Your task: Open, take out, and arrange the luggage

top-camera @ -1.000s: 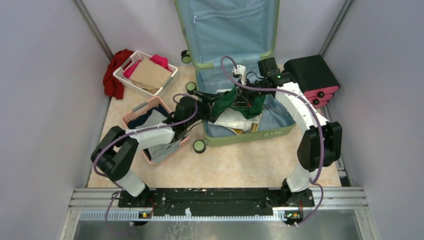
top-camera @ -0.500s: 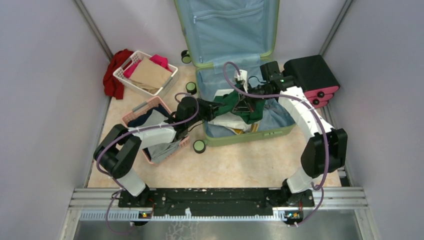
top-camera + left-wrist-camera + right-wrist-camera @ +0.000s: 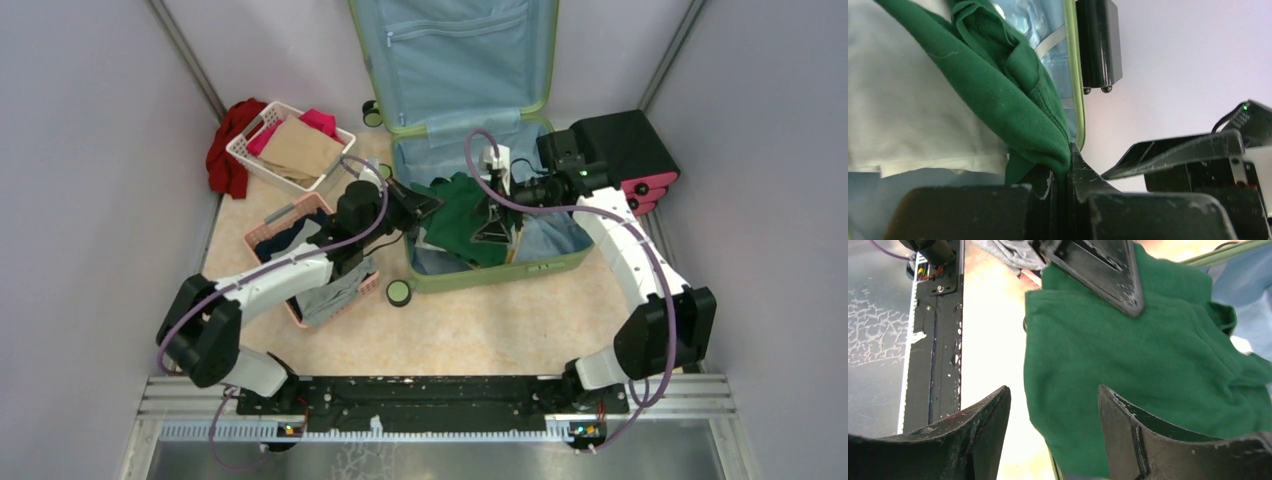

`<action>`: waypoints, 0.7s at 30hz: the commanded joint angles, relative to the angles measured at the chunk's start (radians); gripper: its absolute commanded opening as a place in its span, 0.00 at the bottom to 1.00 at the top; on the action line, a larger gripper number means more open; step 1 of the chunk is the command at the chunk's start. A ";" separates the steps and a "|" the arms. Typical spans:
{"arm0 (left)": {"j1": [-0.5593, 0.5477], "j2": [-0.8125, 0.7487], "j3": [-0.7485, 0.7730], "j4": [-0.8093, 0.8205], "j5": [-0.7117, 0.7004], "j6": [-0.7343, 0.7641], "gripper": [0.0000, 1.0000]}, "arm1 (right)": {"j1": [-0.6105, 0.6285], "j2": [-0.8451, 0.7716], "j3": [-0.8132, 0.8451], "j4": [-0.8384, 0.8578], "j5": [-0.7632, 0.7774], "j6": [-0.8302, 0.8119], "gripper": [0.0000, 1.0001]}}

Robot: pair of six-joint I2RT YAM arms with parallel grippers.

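One green garment point(image 3: 1148, 350), limp and likely light, is pinched by a fold in the left hand point(image 3: 1068, 157) over the luggage point(image 3: 482, 272). Empty, the right hand point(image 3: 1053, 395) gapes.

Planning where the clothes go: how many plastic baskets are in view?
2. A white basket at far left beside the red cloth; a pink basket nearer, just left of the luggage. Others may be hidden.

L claw point(image 3: 1068, 159) clamped on green garment point(image 3: 998, 100), white cloth point(image 3: 908, 110) behind
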 commanded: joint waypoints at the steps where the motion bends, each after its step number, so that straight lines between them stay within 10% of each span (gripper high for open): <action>1: 0.010 -0.114 0.046 -0.123 -0.021 0.333 0.00 | -0.038 -0.071 -0.002 0.036 -0.078 0.015 0.64; 21: 0.176 -0.348 0.135 -0.697 -0.058 0.837 0.00 | -0.058 -0.063 -0.125 0.178 -0.069 0.095 0.66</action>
